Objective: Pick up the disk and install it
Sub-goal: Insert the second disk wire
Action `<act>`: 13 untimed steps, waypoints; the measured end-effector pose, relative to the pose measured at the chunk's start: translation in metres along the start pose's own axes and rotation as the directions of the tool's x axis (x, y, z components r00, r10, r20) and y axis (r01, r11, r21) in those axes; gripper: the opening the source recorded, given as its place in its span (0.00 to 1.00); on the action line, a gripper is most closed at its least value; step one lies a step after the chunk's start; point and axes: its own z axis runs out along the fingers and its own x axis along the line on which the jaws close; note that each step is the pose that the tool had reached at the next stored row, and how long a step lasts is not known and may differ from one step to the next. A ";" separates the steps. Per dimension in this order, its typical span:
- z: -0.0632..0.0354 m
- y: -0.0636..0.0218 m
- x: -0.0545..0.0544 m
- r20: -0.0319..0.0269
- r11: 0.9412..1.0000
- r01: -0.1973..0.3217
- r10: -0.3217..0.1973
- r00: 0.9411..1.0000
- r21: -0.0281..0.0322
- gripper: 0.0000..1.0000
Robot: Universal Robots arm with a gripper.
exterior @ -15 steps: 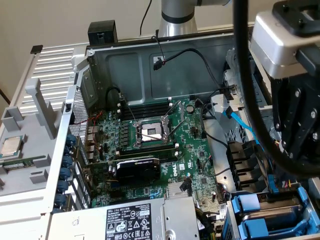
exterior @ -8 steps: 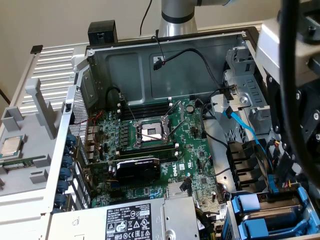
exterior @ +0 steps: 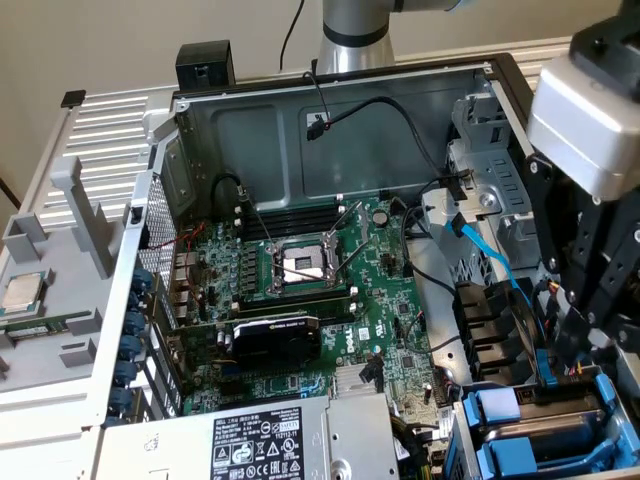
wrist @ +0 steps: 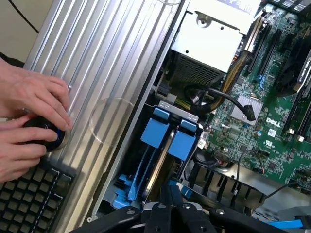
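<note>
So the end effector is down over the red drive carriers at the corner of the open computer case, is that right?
Not quite. The drive carriers are bright blue, not red, as the wrist view shows. The rest holds: the end effector is down over them at the corner of the open computer case.

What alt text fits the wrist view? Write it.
The shut gripper hangs over the blue-framed disk seated in the open computer case's drive bay, beside the green motherboard. A person's hands hold a black knob nearby.
</note>
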 end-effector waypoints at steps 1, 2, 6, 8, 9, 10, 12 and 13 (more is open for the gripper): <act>0.0000 0.0000 0.000 -0.001 1.000 0.020 -0.020 1.000 0.000 0.11; 0.0000 0.0000 0.000 -0.001 0.999 0.037 -0.037 0.999 0.001 0.11; 0.0000 0.0000 0.000 -0.002 0.994 0.110 -0.110 0.994 0.002 0.11; 0.0000 0.0000 0.000 -0.003 0.989 0.146 -0.146 0.989 0.003 0.11; 0.0000 0.0000 0.000 -0.003 0.986 0.164 -0.164 0.986 0.003 0.11; 0.0001 0.0000 0.000 -0.003 0.983 0.182 -0.182 0.983 0.003 0.11; 0.0000 0.0000 0.000 -0.004 0.976 0.217 -0.217 0.976 0.004 0.11; 0.0000 0.0000 0.000 -0.004 0.972 0.234 -0.234 0.972 0.005 0.11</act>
